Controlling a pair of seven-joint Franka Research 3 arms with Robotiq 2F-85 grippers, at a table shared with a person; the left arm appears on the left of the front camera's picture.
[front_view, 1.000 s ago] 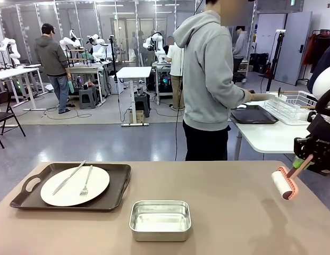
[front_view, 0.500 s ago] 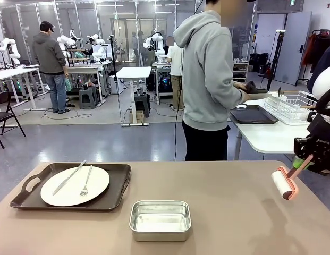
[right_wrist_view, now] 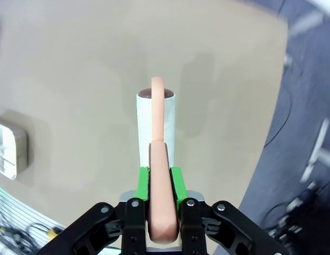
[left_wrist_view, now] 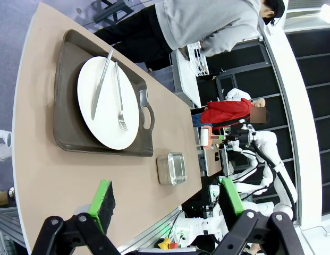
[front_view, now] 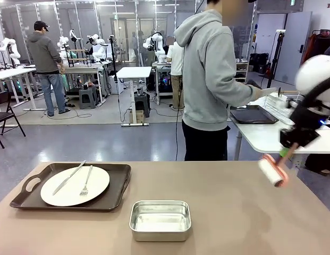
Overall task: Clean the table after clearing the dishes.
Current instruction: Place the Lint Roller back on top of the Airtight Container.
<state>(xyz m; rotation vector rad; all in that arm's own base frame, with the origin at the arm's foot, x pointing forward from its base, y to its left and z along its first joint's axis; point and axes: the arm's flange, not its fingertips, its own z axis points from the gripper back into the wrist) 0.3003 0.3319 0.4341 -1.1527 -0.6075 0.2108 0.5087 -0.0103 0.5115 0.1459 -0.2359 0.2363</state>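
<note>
Pinching the lint roller [right_wrist_view: 152, 119] by its pink handle in the right gripper [right_wrist_view: 159, 178] above the table [front_view: 234, 212] near its right edge, left gripper [left_wrist_view: 166, 197] spread, plate [front_view: 74, 186] on its tray [front_view: 26, 199] at the left end: rolling leftward risks striking the steel pan [front_view: 160, 219] or tray.

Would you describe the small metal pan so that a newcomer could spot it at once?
Start at the wide tan table in the foreground. Near the middle of its near edge, right of the dark tray holding a white plate, sits the pan. It alone is shiny metal, rectangular with rounded corners.
</note>
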